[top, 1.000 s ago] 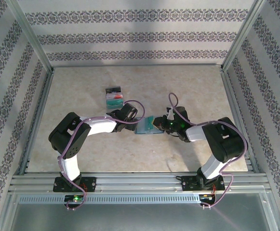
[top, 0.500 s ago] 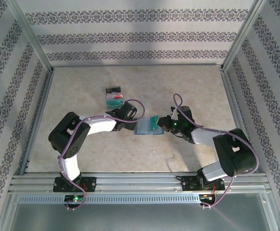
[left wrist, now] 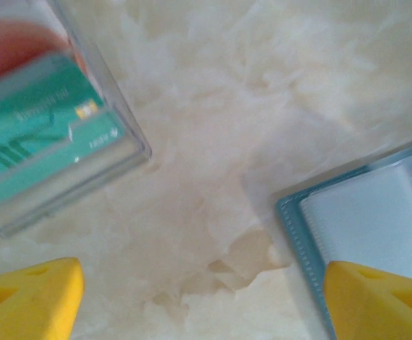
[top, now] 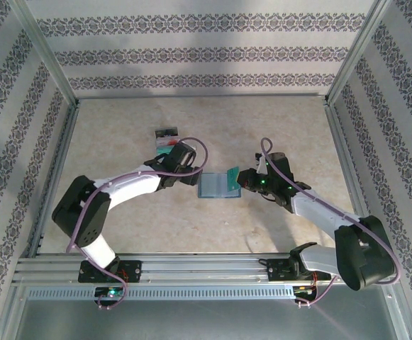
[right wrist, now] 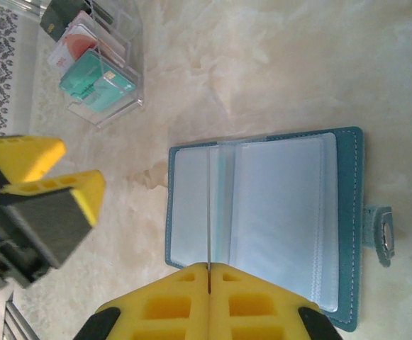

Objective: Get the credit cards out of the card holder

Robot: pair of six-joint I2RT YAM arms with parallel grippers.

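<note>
Card holder (top: 215,186) lying open, flat, at middle of worktop (top: 284,131); teal-blue cover, pale blue-grey panels up (clasp tab (right wrist: 383,234) loose at one edge). Right fingers (right wrist: 169,297) pinching teal card (top: 232,176) upright over it; left fingers (left wrist: 28,294) spread.

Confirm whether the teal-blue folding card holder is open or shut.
Open: teal-blue folding card holder lies flat, both pale inner panels spread, clasp tab out.
</note>
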